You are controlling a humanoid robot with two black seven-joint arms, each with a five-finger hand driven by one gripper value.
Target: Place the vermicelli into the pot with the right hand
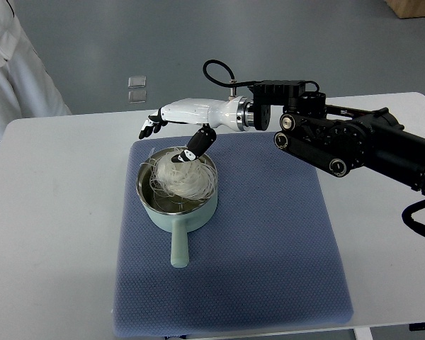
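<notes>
White table (pixel 49 212), blue mat (pixel 269 241), vermicelli (pixel 184 178) in pot (pixel 178 212), right hand (pixel 188 120) partly open with thumb at the noodles, person's sleeve (pixel 14 64) nearby

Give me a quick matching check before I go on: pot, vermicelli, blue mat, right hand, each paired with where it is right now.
Things:
1. pot
2. vermicelli
3. blue mat
4. right hand

Places:
A. spread flat on the white table
B. above the pot's far rim, thumb pointing down at the noodles
C. on the mat's left part, handle toward the camera
D. piled inside the pot

Pairs: 1-C, 2-D, 3-A, 4-B
</notes>
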